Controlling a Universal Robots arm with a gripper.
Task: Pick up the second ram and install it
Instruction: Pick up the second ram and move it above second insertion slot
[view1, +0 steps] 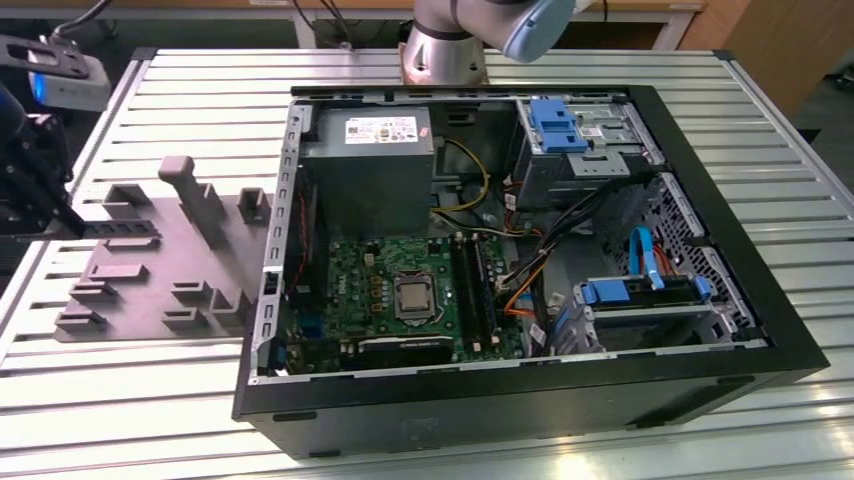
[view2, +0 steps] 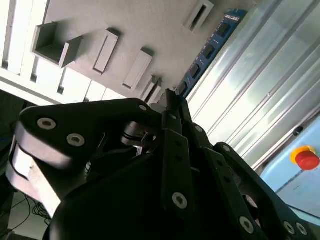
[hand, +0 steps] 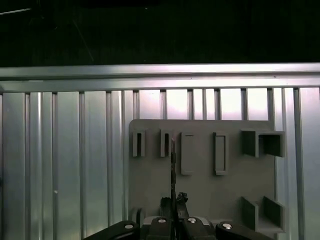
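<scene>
While the gripper (view2: 170, 97) clamps the ram stick (view2: 209, 49) by its end over the grey fixture (view2: 150, 25), I'd judge it light, stiff, fragile; hold the edges.

In the exterior view, even overhead light makes the slatted table (view1: 200, 70) glare pale, while the computer case (view1: 534, 410) stays shaded inside. In the second wrist view, slats wash out white beside the second ram (view2: 214, 42).

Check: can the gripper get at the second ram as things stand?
Probably yes. In the second wrist view the gripper seems to have its fingers closed on one end of the second ram, which juts out over the grey fixture; nothing stands between them.
</scene>
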